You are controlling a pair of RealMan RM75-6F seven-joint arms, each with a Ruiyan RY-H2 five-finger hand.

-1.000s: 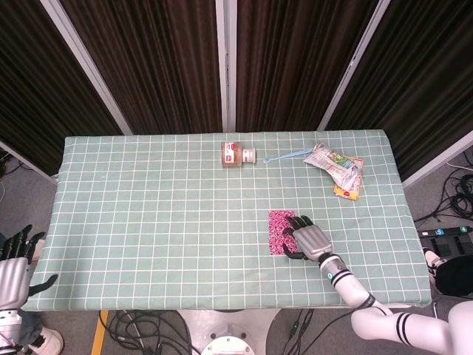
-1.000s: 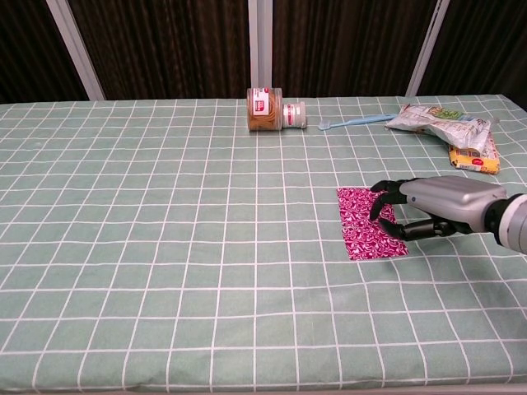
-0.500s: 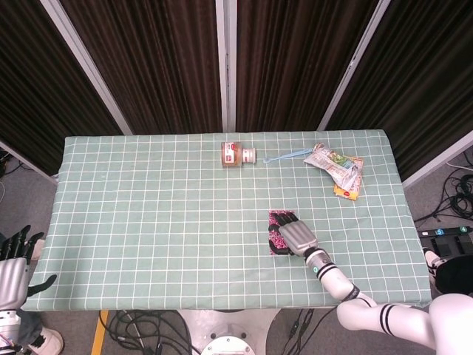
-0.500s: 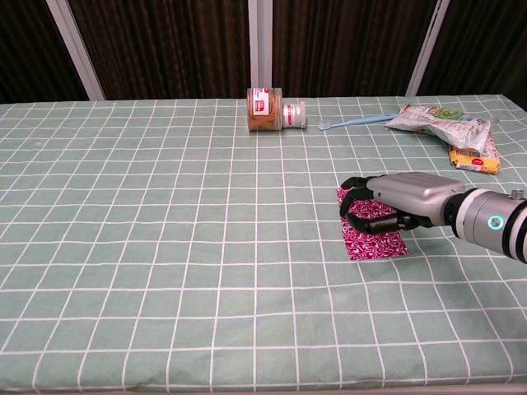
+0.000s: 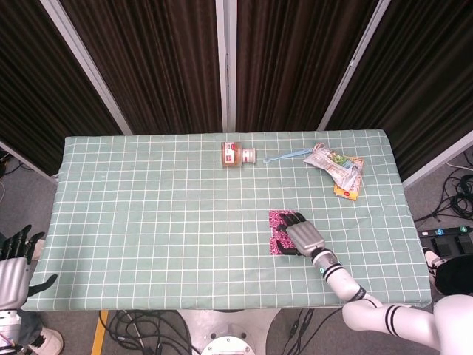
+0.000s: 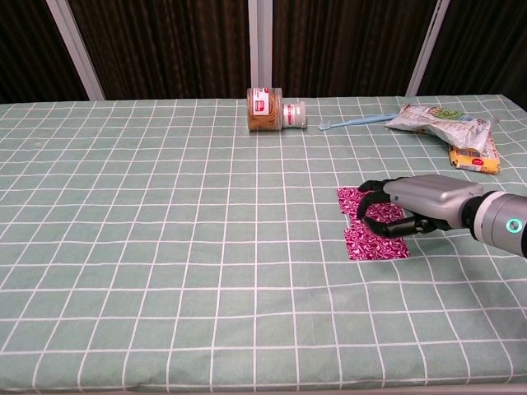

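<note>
Two hands show here, well apart. At the near right of the table [image 5: 148, 222], which is covered in a green checked cloth, the right hand [image 5: 301, 235] [image 6: 412, 210] lies low over a pink patterned piece of cloth or paper [image 5: 280, 231] [image 6: 370, 234] that rests flat on the cloth. From the chest view, its dark fingers [image 6: 372, 197] curl down onto the piece's left half while the thumb reaches in along the piece's surface below them; whether the piece is actually pinched or only touched cannot be told. The piece's left and near edges remain uncovered. Off the table's near left corner, the left hand [image 5: 13, 268] is held above table height with its fingers spread apart and nothing in it; only the head view shows it. Along the far edge, a small jar [image 5: 239, 154] [image 6: 274, 110] with a white cap lies on its side near the middle. Just to its right lies a light blue toothbrush [image 5: 287, 156] [image 6: 354, 121]. Further right sits a crinkled snack bag [image 5: 332, 163] [image 6: 435, 118], partly overlapping a yellow and orange packet [image 5: 349, 186] [image 6: 476, 156]. Dark curtains [image 5: 148, 59] hang behind the table.
</note>
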